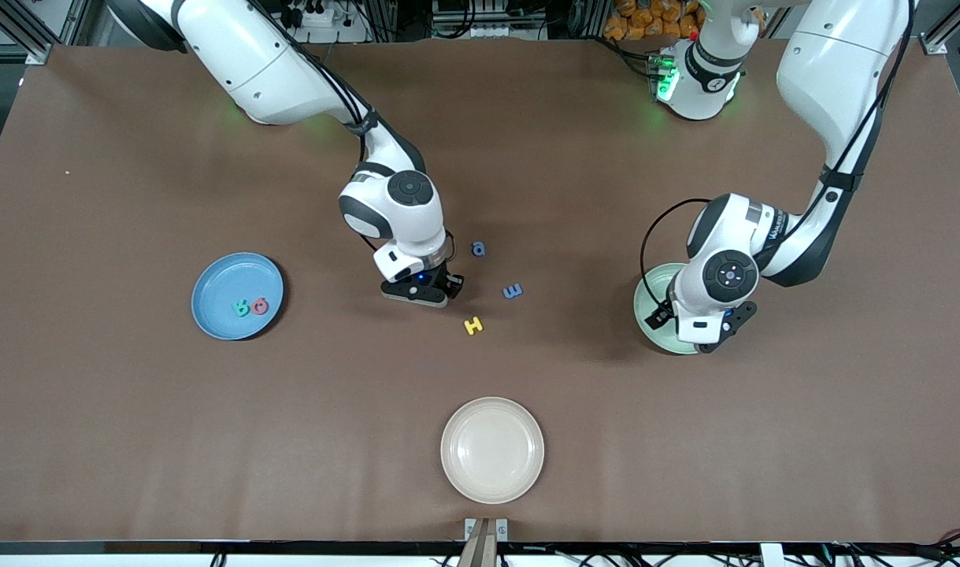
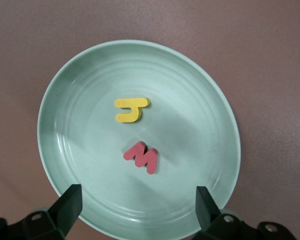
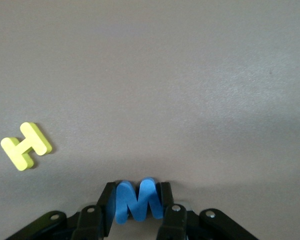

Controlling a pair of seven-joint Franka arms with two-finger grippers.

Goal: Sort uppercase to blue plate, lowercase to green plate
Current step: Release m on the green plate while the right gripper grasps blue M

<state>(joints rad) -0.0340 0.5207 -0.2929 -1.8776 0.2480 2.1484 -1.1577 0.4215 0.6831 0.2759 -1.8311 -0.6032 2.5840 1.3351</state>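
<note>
- the round medium-blue plastic plate sits toward the right arm's end of the brown desk, holding a teal foam letter and a red round foam letter.
- the right gripper is down at the desk, pinching a blue foam capital w.
- a yellow foam capital h lies just beside it.
- the left gripper hangs spread over the pale mint-green plate, which holds a yellow lowercase h and a red lowercase w.

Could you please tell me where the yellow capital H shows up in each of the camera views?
Front view: yellow capital H on the table, nearer the camera than the right end effector.
Right wrist view: H, beside that end effector, the shared landmark.
Left wrist view: not in it.
</note>
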